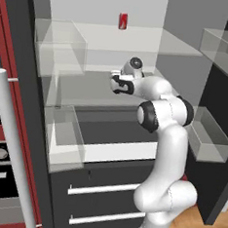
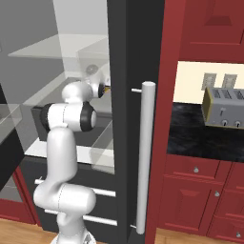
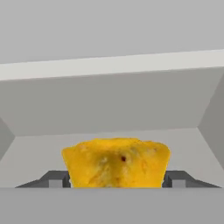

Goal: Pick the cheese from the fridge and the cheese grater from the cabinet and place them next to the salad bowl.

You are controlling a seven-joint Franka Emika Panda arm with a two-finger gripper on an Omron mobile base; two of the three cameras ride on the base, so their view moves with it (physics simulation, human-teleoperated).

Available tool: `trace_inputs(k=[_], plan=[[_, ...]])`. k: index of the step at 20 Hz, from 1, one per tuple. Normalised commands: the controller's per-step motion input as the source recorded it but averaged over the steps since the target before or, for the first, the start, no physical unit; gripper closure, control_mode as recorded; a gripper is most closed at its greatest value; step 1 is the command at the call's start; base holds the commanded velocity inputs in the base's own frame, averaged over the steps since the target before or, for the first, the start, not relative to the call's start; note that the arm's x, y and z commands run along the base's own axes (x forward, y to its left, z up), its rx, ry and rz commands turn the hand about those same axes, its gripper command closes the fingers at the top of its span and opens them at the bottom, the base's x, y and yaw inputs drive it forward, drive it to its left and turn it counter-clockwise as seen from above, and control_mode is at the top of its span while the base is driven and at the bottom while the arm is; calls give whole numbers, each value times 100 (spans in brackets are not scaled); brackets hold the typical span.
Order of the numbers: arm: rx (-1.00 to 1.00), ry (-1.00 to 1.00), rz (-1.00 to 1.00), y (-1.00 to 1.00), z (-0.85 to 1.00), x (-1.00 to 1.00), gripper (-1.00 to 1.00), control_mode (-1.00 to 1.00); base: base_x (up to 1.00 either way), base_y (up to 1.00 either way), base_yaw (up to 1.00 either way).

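My gripper (image 3: pixel 116 180) is shut on the cheese (image 3: pixel 116 161), a yellow-orange wedge that fills the gap between the two dark fingertips (image 3: pixel 54 179). The hand reaches into the open fridge (image 1: pixel 117 43), just above a middle clear shelf (image 1: pixel 89 87), and the gripper (image 1: pixel 115 80) points toward the pale grey back wall. From the right side, the gripper (image 2: pixel 106 88) shows beside the fridge's dark side wall with a speck of yellow at its tip. A red wall cabinet (image 2: pixel 214 24) with shut doors hangs at the upper right. The cheese grater and the salad bowl are out of view.
A small red can (image 1: pixel 123 21) stands on the top shelf. Clear bins (image 1: pixel 60 50) sit left of the hand, and door bins (image 1: pixel 209 139) to its right. The long white bar handle (image 2: pixel 144 157) rises nearby. A toaster (image 2: pixel 224 108) sits on the black counter.
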Motion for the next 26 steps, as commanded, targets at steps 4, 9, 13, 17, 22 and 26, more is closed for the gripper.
trace_inputs(k=[4,9,13,17,22,26], plan=[[-7,-7,-2,6,15,-32,100,-100,0,0,0],[-2,0,0,-3,33,-73,100,-100,0,0,0],[0,-2,0,0,11,-100,100,-100,0,0,0],[0,-1,-3,0,16,-100,100,-100,0,0,0],[4,0,-1,0,25,-100,100,-100,0,0,0],[10,6,0,-6,35,-100,100,-100,0,0,0]])
